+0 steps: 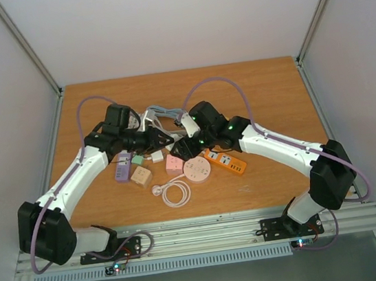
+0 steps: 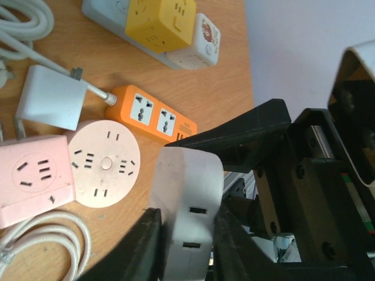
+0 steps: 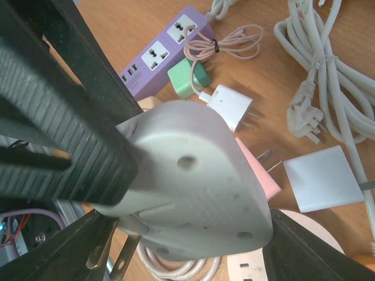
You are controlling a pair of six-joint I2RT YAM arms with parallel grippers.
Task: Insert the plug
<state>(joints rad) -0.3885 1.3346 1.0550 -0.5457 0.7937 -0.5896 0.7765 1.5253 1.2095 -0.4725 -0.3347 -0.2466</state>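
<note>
While the overhead camera shows both arms meeting over the middle of the desk [image 1: 272,95], it hides what sits between them, and only the wrist cameras show it. Nearest the left edge lies a purple power strip [image 1: 121,171], with a beige cube socket [image 1: 141,177] just beside it, then a green adapter [image 1: 137,159] and a small white adapter [image 1: 157,156]. The left gripper [image 1: 154,139] reaches in above these. Its own camera shows its black fingers [image 2: 146,252] pressed against both sides of the plug [image 2: 187,199], clamped on it. From that side the plug is a pale grey-white block with rounded corners and two short dark slots in its face. The right wrist camera shows another side: a broad, rounded-triangle face with a few small round holes and faint specks, and metal prongs sticking out at its lower left. The right gripper [image 1: 190,144] grips this body too, with one finger [image 3: 64,111] at its left and the other at its right. The plug hangs between the two grippers over the middle of the desk, above a pink square socket [image 1: 173,162] and a round pink socket [image 1: 197,170], with a coiled white cable [image 1: 174,192] toward the near edge. An orange power strip [image 1: 225,161] lies further right. Only the left wrist camera shows a yellow cube [image 2: 161,23] sitting on a pale grey strip [image 2: 96,9] beyond it
</note>
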